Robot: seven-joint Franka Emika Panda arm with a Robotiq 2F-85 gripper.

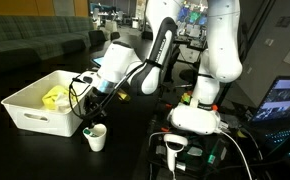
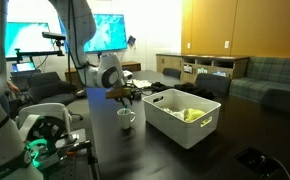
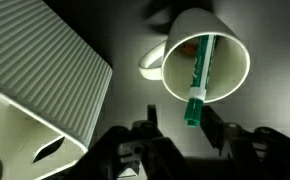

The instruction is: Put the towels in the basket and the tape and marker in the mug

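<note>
A white mug (image 3: 235, 62) stands on the dark table beside a white ribbed basket (image 3: 45, 85). A marker with a green cap (image 3: 197, 85) stands tilted in the mug, its cap poking over the rim. My gripper (image 3: 182, 120) is open just above the mug, with the cap between the fingers but touching neither. In both exterior views the gripper (image 1: 89, 118) (image 2: 125, 98) hangs over the mug (image 1: 96, 138) (image 2: 126, 120). Yellow towels (image 1: 55, 97) (image 2: 192, 114) lie in the basket (image 1: 25, 112) (image 2: 175, 128). I cannot make out the tape.
The robot's white base (image 1: 195, 115) stands off to one side of the mug. A lit laptop (image 1: 285, 100) is on the table's far side. A large screen (image 2: 105, 30) and a sofa (image 2: 270, 75) are in the background.
</note>
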